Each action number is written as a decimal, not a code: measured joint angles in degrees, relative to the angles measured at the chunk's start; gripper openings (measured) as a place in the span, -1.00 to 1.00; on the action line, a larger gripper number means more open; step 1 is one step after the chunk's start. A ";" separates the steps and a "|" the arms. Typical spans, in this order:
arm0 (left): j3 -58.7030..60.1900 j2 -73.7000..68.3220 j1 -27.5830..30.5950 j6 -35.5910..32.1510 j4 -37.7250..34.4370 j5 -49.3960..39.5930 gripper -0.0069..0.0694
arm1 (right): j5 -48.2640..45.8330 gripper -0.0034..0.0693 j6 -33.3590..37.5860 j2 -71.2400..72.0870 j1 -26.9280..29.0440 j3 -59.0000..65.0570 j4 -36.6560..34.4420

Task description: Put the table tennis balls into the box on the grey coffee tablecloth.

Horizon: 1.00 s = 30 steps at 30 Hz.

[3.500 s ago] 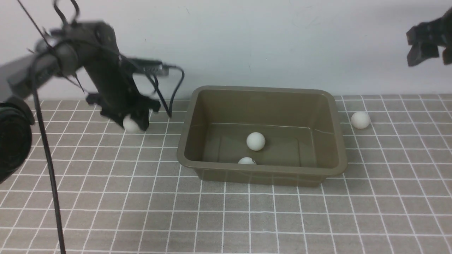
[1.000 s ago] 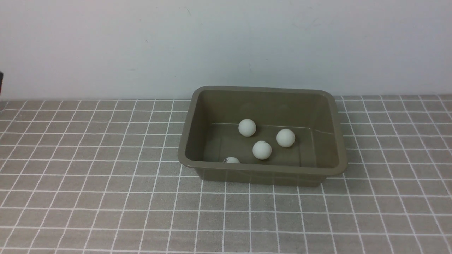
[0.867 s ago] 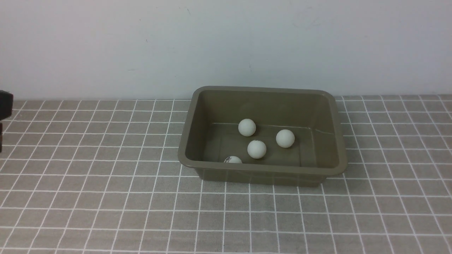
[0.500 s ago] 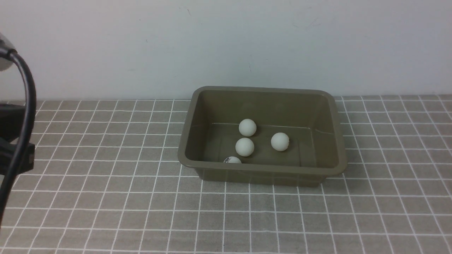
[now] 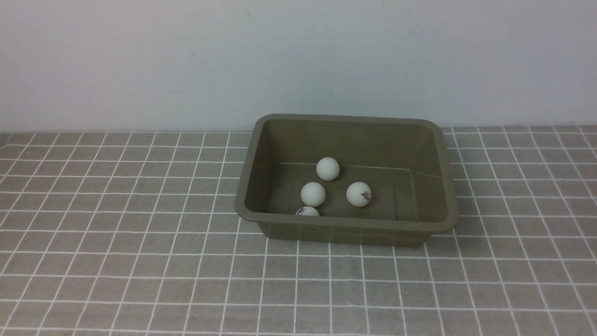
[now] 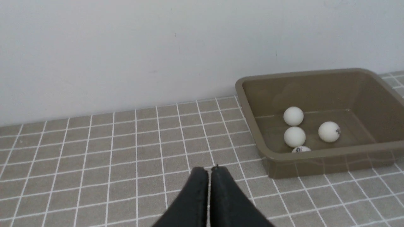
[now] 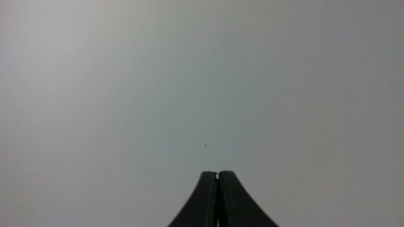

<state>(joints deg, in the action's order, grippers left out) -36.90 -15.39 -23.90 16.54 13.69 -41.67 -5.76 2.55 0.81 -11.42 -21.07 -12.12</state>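
Since three and a half seconds back, the count in the box (image 5: 345, 223) has gone from two to four. The ball my left arm carried and the one lying on the cloth to the right are both inside. Both arms have also left the front view. Two of the balls have drifted leftward over the last half second, so they may not have settled.

Front view: all four table tennis balls (image 5: 313, 194) lie on the box floor, three of them left of centre. One sits by the far wall and two lie side by side nearer, with the marked ball (image 5: 358, 193) on the right. The fourth ball (image 5: 307, 211) is half hidden behind the near wall. I see no ball left on the grey coffee tablecloth (image 5: 140, 261), so I judge the task finished.

Left wrist view: the left gripper (image 6: 209, 170) is clenched on nothing, its tips pressed together. It hangs over the cloth, apart from the box, which is to its right. The same four balls show inside.

Right wrist view: the right gripper (image 7: 217, 174) is likewise pinched closed and empty. It faces only a plain grey surface (image 7: 202, 78), probably the wall, and the box and balls are out of its sight.
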 joint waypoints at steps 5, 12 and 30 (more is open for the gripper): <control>0.69 5.10 0.00 0.00 0.19 0.21 -0.83 | 0.00 -0.94 0.00 0.00 0.00 0.00 0.00; 0.71 6.03 0.00 0.00 0.24 0.21 -0.83 | 0.00 -0.94 0.00 0.00 0.00 0.00 0.00; 27.86 14.00 18.93 -14.10 -10.94 18.79 -0.83 | -0.07 -0.94 0.00 0.00 0.00 0.17 0.00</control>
<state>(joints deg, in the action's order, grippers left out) -9.04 -1.39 -4.96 2.45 2.75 -22.88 -5.83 2.55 0.81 -11.42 -20.90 -12.12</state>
